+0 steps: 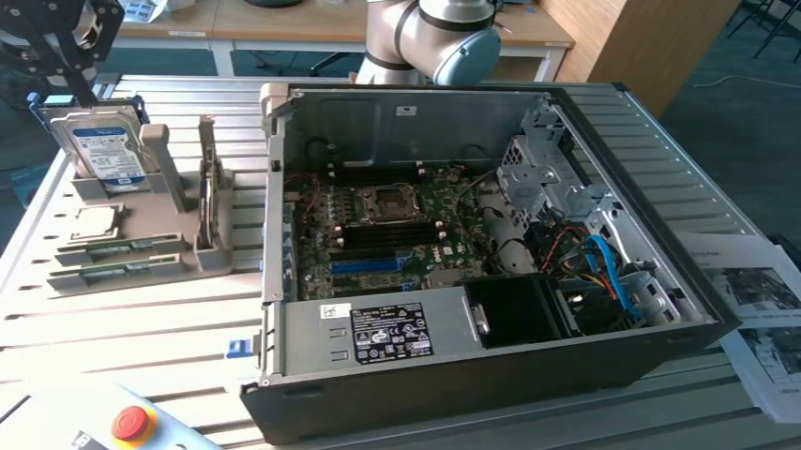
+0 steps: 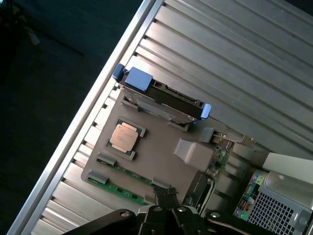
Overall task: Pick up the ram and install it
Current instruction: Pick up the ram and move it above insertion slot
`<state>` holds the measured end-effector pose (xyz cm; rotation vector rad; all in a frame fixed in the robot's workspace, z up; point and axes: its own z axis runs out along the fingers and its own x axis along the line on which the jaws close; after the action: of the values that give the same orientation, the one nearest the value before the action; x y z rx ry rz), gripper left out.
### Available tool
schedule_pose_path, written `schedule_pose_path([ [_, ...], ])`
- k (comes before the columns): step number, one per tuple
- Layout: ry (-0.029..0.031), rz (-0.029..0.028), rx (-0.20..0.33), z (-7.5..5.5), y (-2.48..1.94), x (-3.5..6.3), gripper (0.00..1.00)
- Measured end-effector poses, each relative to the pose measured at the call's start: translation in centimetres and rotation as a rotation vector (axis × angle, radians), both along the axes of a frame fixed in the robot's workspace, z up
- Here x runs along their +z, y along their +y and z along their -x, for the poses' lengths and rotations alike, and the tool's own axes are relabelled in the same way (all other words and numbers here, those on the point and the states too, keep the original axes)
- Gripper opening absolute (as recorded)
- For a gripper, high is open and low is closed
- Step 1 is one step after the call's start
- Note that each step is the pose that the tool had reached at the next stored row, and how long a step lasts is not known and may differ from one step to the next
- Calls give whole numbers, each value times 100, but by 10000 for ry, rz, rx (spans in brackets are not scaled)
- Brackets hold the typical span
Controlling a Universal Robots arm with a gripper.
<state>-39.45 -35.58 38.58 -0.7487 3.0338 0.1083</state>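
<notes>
Exterior view: two ram sticks (image 1: 122,248) (image 1: 105,273) on edge, one CPU (image 1: 96,222).

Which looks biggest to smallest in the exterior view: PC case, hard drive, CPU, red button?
1. PC case
2. hard drive
3. CPU and red button look alike; button nearer camera, so unranked.

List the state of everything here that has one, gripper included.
gripper: shut, holding nothing, above the parts holder.
ram sticks: two, standing on edge in the holder, not picked up.
hard drive: standing upright in the holder.
CPU chip: flat in its recess.
computer case: side open, motherboard exposed.
memory slots: look empty.
</notes>
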Motion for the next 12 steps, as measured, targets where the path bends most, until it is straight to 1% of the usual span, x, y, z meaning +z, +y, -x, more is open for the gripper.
schedule_pose_path([
  [12,-1,-238,969,0,0,0,10],
])
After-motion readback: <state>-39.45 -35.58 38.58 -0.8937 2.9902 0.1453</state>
